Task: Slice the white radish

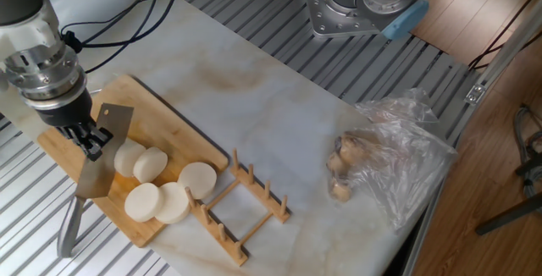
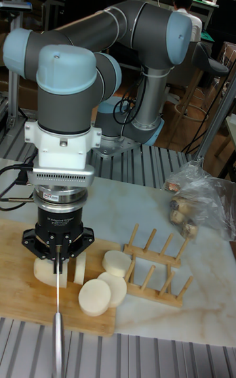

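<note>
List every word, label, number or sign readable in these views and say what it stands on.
None can be read. The tool carries a small label on its black body, too blurred to make out. The knife, cutting board and wooden rack show no print.

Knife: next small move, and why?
Probably bring the knife straight down onto the radish stub. The gripper holds the blade just left of the stub, above the cutting board; four slices already lie cut.
</note>
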Controlling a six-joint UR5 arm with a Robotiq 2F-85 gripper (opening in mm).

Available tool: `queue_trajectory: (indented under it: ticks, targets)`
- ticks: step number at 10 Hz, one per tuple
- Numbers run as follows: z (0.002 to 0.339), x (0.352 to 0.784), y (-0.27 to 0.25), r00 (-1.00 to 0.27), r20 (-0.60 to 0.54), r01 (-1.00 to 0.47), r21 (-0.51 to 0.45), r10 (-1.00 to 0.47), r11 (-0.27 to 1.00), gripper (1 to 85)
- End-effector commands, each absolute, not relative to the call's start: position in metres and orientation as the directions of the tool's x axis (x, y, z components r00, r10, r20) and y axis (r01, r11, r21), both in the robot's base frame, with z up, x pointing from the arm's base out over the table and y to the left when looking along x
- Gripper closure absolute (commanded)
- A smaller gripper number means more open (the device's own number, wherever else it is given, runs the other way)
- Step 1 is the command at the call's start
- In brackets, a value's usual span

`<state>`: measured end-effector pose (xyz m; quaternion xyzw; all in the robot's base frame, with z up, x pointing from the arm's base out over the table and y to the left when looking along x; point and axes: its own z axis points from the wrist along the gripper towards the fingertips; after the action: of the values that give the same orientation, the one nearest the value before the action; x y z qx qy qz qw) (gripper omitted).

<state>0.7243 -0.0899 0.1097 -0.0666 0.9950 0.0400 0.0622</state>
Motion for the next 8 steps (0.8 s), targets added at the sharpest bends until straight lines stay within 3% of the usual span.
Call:
queue_trajectory:
  ticks: [1,8]
  targets:
    - [0.11,0.713,-0.087,-0.99,-0.09,-0.116,0.061,-0.11,0.991,84.3]
    - [0.105,0.682,-0.084,-0.988,0.015,-0.15,0.034,-0.151,0.988,84.3]
